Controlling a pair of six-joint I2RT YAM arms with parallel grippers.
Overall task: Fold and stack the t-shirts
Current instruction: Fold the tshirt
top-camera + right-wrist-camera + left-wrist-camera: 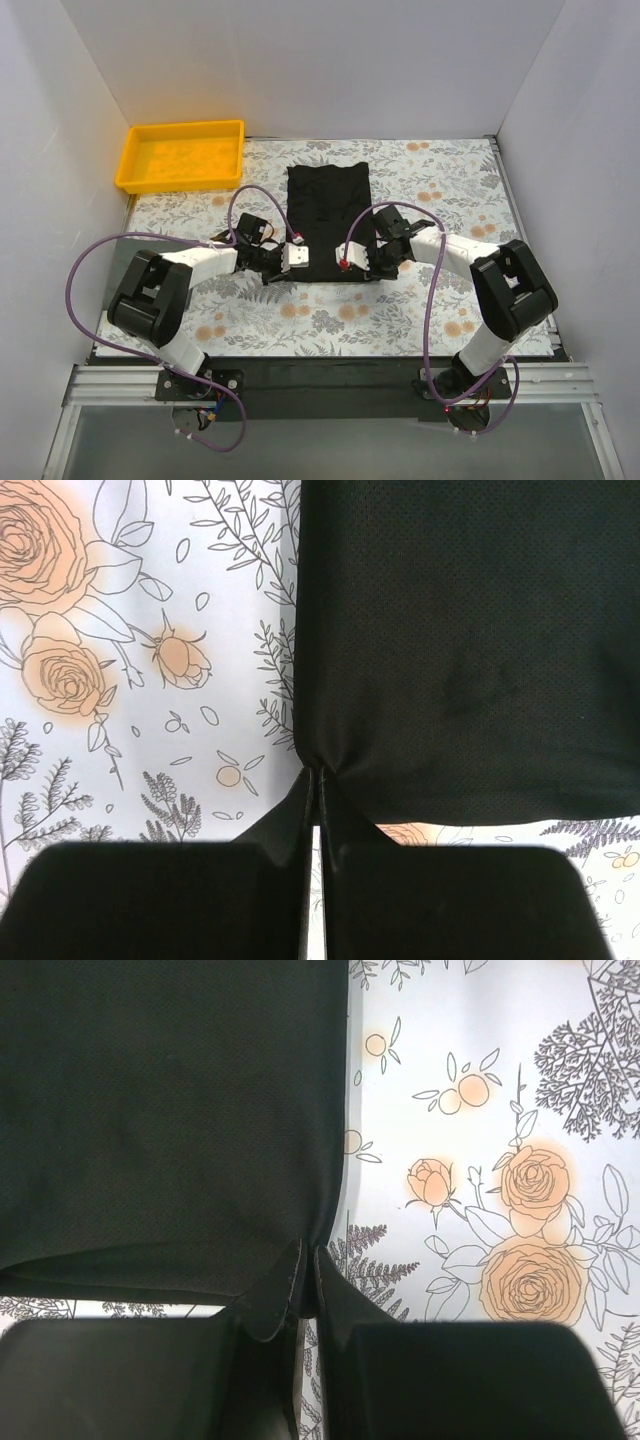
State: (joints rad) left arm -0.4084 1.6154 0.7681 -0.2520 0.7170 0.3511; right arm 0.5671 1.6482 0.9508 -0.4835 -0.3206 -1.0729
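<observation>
black t-shirt [330, 205] [170, 1110] [470, 630] folded to long rectangle at centre of floral surface [455, 185], left gripper [292, 262] [308, 1262] pinched closed on its near left corner, right gripper [362, 263] [315, 780] pinched closed on near right corner, yellow tray [180, 156] at far left corner, apart from shirt

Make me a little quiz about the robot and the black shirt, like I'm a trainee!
1. True or false: the left gripper is shut on a corner of the black t-shirt.
2. The tray at the far left corner of the table is: A red, B yellow, C blue.
3. Fill in "near" or "far": the right gripper pinches the black t-shirt's ____ right corner.
Key: 1 true; 2 B; 3 near.
</observation>
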